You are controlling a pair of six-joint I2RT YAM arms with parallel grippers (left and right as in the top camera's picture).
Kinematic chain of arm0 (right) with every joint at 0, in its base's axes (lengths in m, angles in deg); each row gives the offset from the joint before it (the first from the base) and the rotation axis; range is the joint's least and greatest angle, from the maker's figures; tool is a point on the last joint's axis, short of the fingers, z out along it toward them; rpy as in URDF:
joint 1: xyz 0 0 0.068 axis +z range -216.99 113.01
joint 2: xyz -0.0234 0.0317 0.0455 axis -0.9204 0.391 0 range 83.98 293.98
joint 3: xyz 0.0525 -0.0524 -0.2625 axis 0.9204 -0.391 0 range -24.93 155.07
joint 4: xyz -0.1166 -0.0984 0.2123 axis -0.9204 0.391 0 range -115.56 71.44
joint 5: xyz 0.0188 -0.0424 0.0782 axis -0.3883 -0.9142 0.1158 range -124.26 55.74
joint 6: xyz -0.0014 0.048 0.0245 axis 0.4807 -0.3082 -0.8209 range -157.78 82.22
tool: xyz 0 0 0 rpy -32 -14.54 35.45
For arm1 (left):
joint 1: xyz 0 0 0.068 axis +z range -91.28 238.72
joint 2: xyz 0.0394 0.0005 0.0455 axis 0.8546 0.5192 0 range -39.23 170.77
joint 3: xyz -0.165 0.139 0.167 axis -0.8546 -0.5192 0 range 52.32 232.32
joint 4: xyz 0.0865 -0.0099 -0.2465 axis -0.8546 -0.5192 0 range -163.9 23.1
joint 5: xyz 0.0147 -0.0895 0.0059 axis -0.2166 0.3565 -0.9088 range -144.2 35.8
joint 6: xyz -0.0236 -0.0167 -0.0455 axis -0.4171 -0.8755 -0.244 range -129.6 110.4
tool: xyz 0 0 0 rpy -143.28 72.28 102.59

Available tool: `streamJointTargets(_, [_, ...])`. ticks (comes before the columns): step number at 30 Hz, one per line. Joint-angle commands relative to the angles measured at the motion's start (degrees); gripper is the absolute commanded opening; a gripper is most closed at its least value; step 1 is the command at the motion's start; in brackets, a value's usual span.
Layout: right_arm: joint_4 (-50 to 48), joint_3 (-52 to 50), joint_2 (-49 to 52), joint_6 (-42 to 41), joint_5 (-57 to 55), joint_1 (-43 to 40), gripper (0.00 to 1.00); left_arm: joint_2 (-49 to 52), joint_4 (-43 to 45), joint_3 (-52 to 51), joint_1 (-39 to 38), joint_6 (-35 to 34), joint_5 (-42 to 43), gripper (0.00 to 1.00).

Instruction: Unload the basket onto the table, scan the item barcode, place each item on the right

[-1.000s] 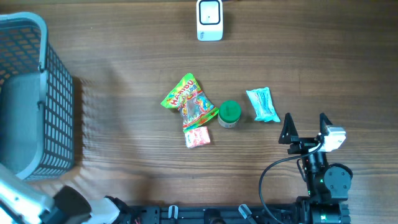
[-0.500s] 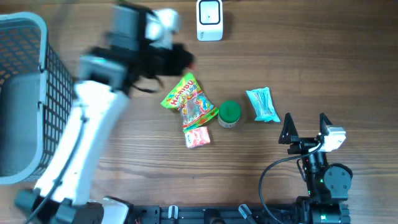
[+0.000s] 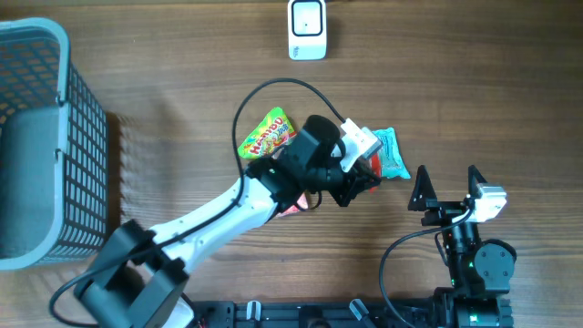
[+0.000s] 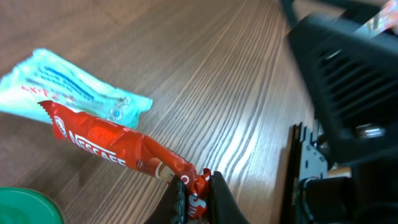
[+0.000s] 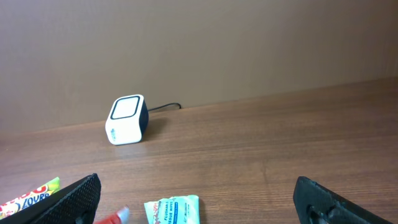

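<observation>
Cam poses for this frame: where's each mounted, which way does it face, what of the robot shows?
Overhead: above the table, looking straight down; both arms show, left gripper shut, right gripper open.
Left wrist: on the left wrist, looking down along its fingers at the red sachet they pinch and the blue packet.
Right wrist: on the right wrist, facing level across the table to the scanner and back wall; its fingers fill the bottom corners.
Shared: all three see the blue packet; overhead and right wrist share the scanner.

A: What is carried by the wooden table (image 3: 182,82)?
B: Itemised: one white scanner (image 3: 307,29), far edge; one grey basket (image 3: 36,146), left; one gummy bag (image 3: 264,135), one pale blue packet (image 3: 393,157), centre.
</observation>
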Motion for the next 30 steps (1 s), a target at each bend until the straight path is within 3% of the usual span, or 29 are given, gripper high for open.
streamJointTargets(1, [-0.2, -0.1, -0.2, -0.6, -0.6, 0.5, 1.0, 3.3, 1.1, -0.4, -0.9, 0.8, 0.9, 0.52])
streamJointTargets(2, [-0.2, -0.1, -0.2, -0.6, -0.6, 0.5, 1.0, 2.9, 2.3, -0.4, -0.9, -0.7, 1.0, 0.95])
streamJointTargets(3, [-0.2, -0.1, -0.2, -0.6, -0.6, 0.5, 1.0, 1.7, 2.7, 0.2, -0.9, -1.9, 0.9, 1.0])
streamJointTargets(8, [-0.2, -0.1, -0.2, -0.6, -0.6, 0.5, 1.0, -4.4, 1.4, 3.5, -0.1, -1.7, -6.0, 1.0])
streamJointTargets(15, [-0.2, -0.1, -0.2, -0.6, -0.6, 0.5, 1.0, -16.3, -9.5, 8.0, 5.5, -2.2, -37.1, 1.0])
streamJointTargets(18, [-0.2, -0.1, -0.2, -0.6, -0.6, 0.5, 1.0, -23.4, -10.2, 12.8, 6.8, -6.5, -54.2, 1.0])
streamJointTargets(21, [-0.2, -0.1, -0.2, -0.6, -0.6, 0.5, 1.0, -27.9, -8.4, 22.1, 6.8, -5.3, -70.2, 1.0])
streamJointTargets(22, [-0.2, -0.1, -0.2, -0.6, -0.6, 0.5, 1.0, -28.4, -6.7, 25.0, 7.0, -2.2, -73.3, 1.0])
streamJointTargets(25, [-0.1, -0.1, -0.2, -0.6, -0.6, 0.5, 1.0, -28.7, 0.3, 33.7, 7.3, 18.9, -80.3, 1.0])
streamJointTargets(29, [-0.2, -0.1, -0.2, -0.6, -0.6, 0.5, 1.0, -28.7, 0.4, 37.4, 7.3, 34.4, -93.7, 1.0])
streamJointTargets(30, [-0.2, -0.1, -0.2, -0.6, -0.6, 0.5, 1.0, -29.4, 0.7, 37.3, 7.4, 36.3, -93.7, 1.0])
